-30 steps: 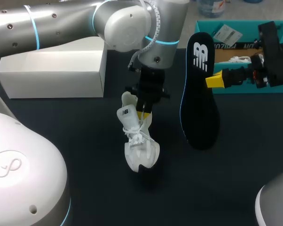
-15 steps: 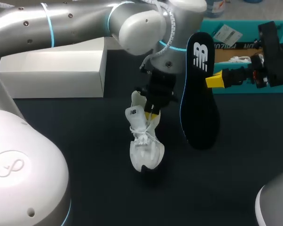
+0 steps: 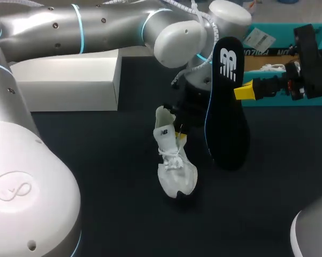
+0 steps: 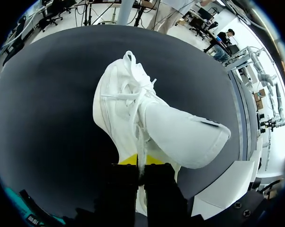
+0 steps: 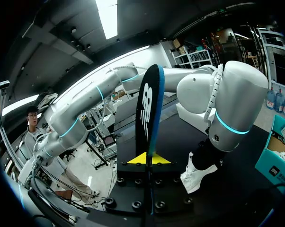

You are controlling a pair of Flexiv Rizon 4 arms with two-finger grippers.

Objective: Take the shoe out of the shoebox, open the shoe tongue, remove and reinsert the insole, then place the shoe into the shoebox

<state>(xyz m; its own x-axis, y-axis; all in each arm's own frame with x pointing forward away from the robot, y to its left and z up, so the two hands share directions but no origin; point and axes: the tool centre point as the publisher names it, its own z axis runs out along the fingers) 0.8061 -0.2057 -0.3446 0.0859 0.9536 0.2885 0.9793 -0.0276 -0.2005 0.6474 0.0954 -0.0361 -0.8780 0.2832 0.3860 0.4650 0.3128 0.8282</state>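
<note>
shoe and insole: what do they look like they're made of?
Shoe: white, matte, soft textile or synthetic upper, judging by the padded-looking tongue and woven laces; exact fabric unclear. Insole: black matte face with a printed white logo and a teal edge, probably fabric over foam; thin, yet straight while held upright.

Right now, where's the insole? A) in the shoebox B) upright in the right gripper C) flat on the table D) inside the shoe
B: the right gripper is shut on the black insole, holding it upright, apart from the white shoe.
</note>
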